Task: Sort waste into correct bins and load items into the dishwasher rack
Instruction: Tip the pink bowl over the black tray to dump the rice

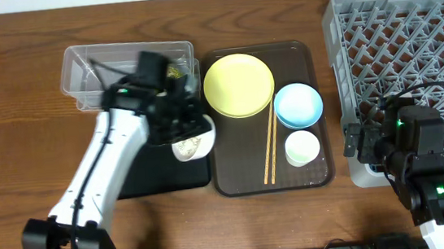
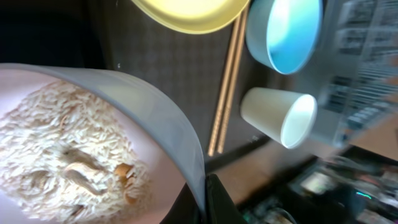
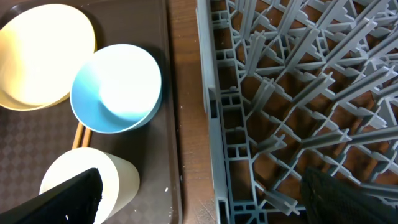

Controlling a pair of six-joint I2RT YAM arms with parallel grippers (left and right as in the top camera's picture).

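Observation:
My left gripper [image 1: 193,135] is shut on the rim of the white-pinkish bowl [image 1: 191,148], held tilted over the right edge of the black tray [image 1: 158,178]. In the left wrist view the bowl [image 2: 155,124] holds white rice scraps [image 2: 56,143], with the jaws [image 2: 208,202] pinching its rim. The yellow plate [image 1: 239,84], light blue bowl [image 1: 298,105], white cup [image 1: 302,148] and chopsticks [image 1: 270,144] lie on the brown serving tray [image 1: 231,181]. My right gripper [image 1: 363,145] is open and empty by the grey rack's [image 1: 409,33] front left corner. The clear tub [image 1: 90,68] holds a green-yellow wrapper [image 1: 174,71]. The crumpled paper is hidden.
The right wrist view shows the plate [image 3: 43,56], blue bowl [image 3: 115,87], cup [image 3: 112,177], rack wall [image 3: 214,106], and a narrow strip of bare table [image 3: 186,93] between serving tray and rack. The left arm covers part of the tub and black tray.

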